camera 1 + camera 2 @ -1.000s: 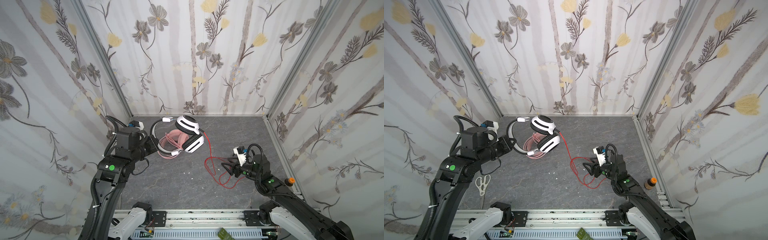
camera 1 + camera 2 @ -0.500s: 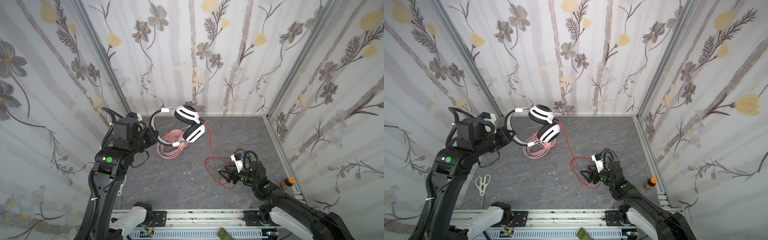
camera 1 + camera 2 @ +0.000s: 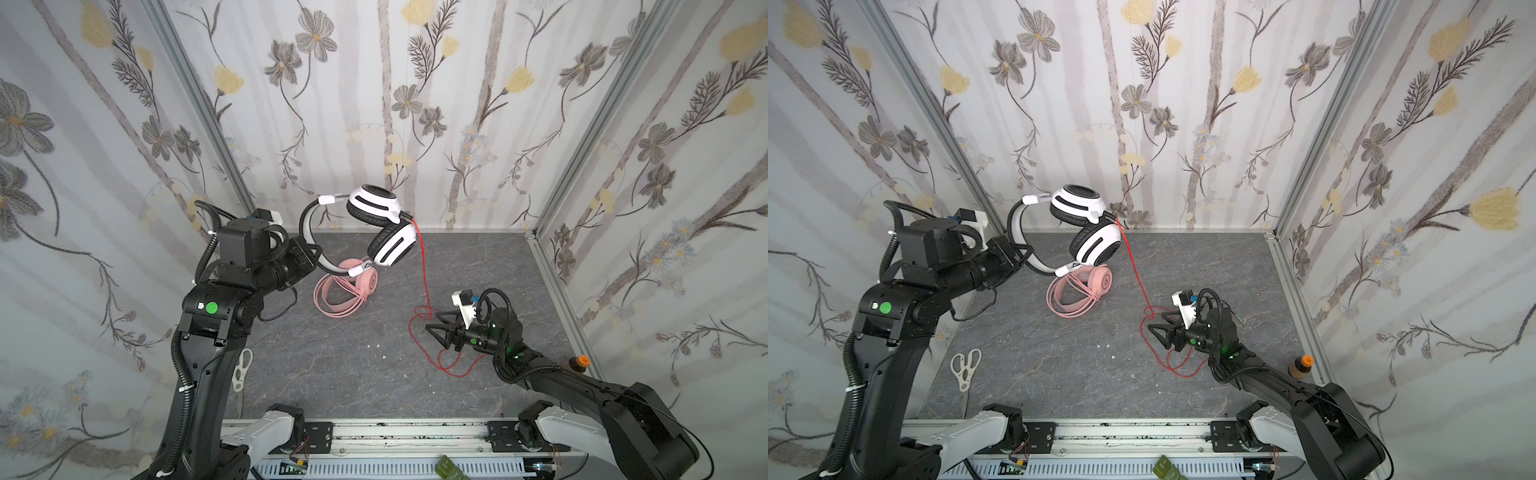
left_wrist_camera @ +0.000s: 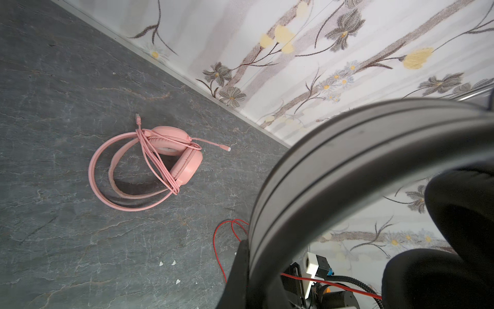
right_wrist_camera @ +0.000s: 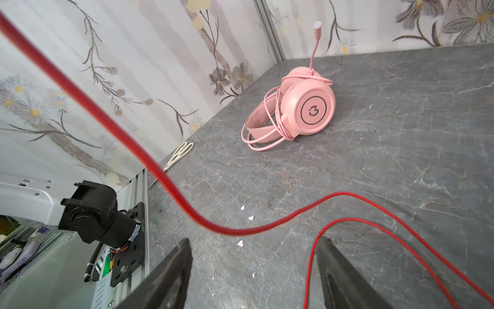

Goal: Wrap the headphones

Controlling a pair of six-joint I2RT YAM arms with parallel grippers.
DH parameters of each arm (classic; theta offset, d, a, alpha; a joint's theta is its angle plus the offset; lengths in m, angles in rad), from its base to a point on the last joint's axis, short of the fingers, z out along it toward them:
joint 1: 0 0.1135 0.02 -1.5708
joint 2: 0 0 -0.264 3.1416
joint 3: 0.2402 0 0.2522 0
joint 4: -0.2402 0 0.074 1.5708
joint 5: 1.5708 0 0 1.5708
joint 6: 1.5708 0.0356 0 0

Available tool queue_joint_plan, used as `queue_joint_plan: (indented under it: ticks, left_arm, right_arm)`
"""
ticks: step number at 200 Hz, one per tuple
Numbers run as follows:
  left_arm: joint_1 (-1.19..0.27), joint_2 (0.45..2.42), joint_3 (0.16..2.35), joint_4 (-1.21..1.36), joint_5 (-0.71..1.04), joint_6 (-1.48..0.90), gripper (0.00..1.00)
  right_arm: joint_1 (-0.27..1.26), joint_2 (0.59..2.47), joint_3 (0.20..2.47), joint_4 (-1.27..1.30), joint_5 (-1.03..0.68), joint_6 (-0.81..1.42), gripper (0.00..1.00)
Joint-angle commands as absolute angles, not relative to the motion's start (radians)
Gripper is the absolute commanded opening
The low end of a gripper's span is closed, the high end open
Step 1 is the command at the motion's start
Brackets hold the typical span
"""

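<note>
The white-and-black plastic headset with black earpads (image 3: 391, 246) hangs above the 12 o'clock edge of the grey table (image 3: 332, 374), its stiff headband clamped in the left gripper (image 3: 314, 252). Its thin red cable (image 3: 424, 266) looks limp and light. Take it where it pools at 3 o'clock, beside the right gripper (image 3: 432, 325), whose jaws are spread and empty.

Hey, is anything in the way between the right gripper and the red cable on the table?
Nothing visible does. The right gripper is open, and the red cable loops on the table right in front of it, one strand crossing just ahead of its jaws. The pink headset lies farther back, clear of that path.
</note>
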State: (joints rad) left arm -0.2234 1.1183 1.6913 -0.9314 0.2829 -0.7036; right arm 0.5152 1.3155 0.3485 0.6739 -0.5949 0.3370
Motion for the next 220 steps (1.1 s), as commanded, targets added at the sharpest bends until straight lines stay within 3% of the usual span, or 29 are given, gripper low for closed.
queue_joint_plan:
  ticks: [1,92,143,162,198,220]
  left_arm:
    - [-0.219,1.128,1.722,-0.842,0.324,-0.757,0.00]
    - [-0.194,1.175,1.790,-0.777,0.428,-0.876,0.00]
    - [-0.178,1.180,1.790,-0.747,0.461,-0.923,0.00]
    - [-0.170,1.181,1.796,-0.745,0.468,-0.930,0.00]
    - [-0.140,1.181,1.808,-0.752,0.479,-0.928,0.00]
    - [-0.113,1.185,1.806,-0.766,0.477,-0.903,0.00]
  right_arm:
    - [0.515,1.355,0.397,0.695,-0.592,0.274,0.73]
    - [0.524,1.469,0.543,0.724,-0.565,0.225,0.71]
    - [0.543,1.501,0.651,0.612,-0.528,0.137,0.70]
    - [0.545,1.517,0.670,0.582,-0.549,0.117,0.62]
    - [0.563,1.500,0.600,0.604,-0.563,0.134,0.31]
    - [0.580,1.445,0.522,0.606,-0.537,0.146,0.25]
